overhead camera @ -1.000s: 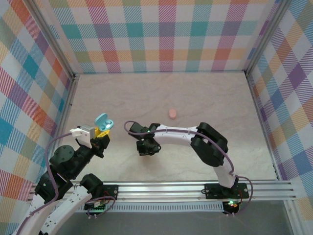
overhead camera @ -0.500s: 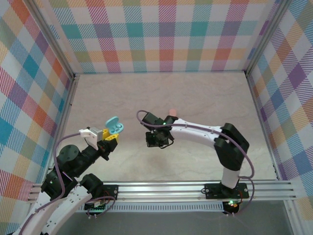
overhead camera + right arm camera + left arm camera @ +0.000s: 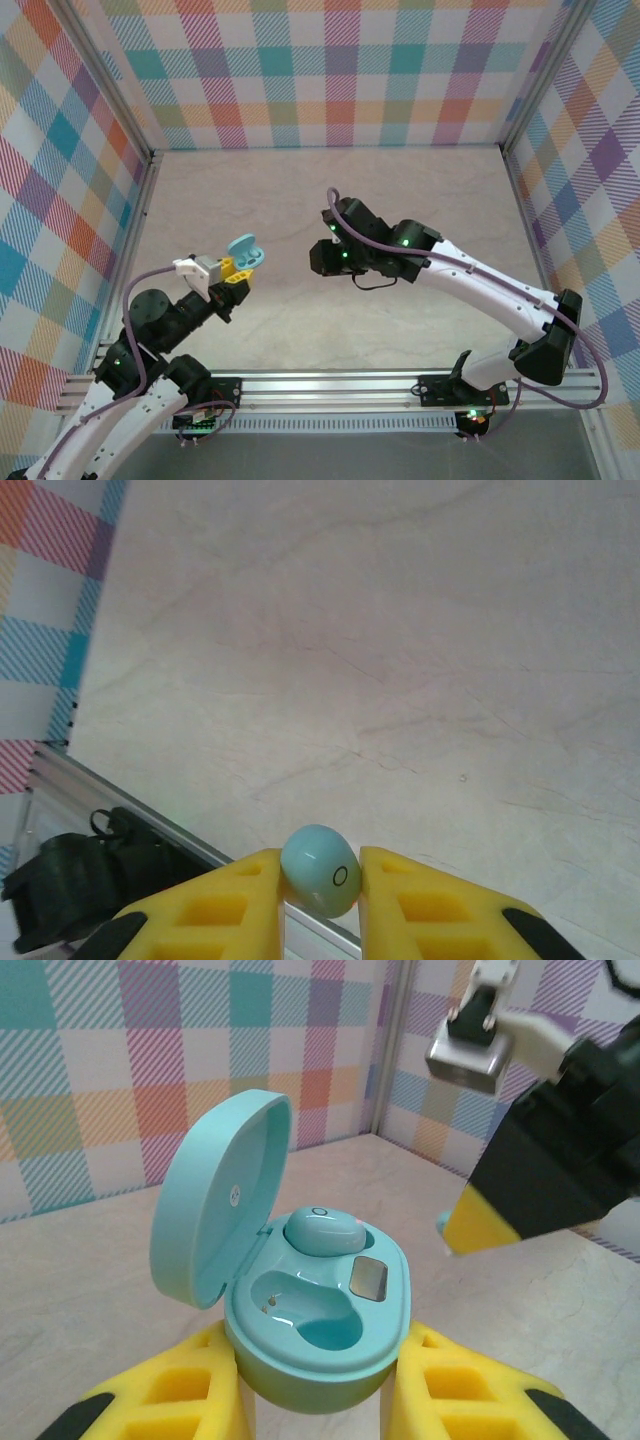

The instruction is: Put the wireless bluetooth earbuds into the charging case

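My left gripper (image 3: pixel 238 268) is shut on a light blue charging case (image 3: pixel 245 251), held off the table with its lid up. In the left wrist view the yellow fingers (image 3: pixel 190 1380) clamp the case (image 3: pixel 320 1345) on both sides. One light blue earbud (image 3: pixel 322 1232) sits in the far slot, and the near slot (image 3: pixel 305 1315) is bare. My right gripper (image 3: pixel 318 260) hovers just right of the case and shows at the upper right (image 3: pixel 470 1222) of that view. In the right wrist view this gripper (image 3: pixel 320 865) is shut on a second light blue earbud (image 3: pixel 320 870).
Plaid walls enclose the marble table (image 3: pixel 420 200) on three sides. A metal rail (image 3: pixel 350 385) runs along the near edge, with both arm bases on it. The right arm (image 3: pixel 480 285) stretches across the right half of the table.
My right gripper has risen and moved back and right with the earbud, its arm stretching out. My left gripper has carried the open case a little to the right, toward it.
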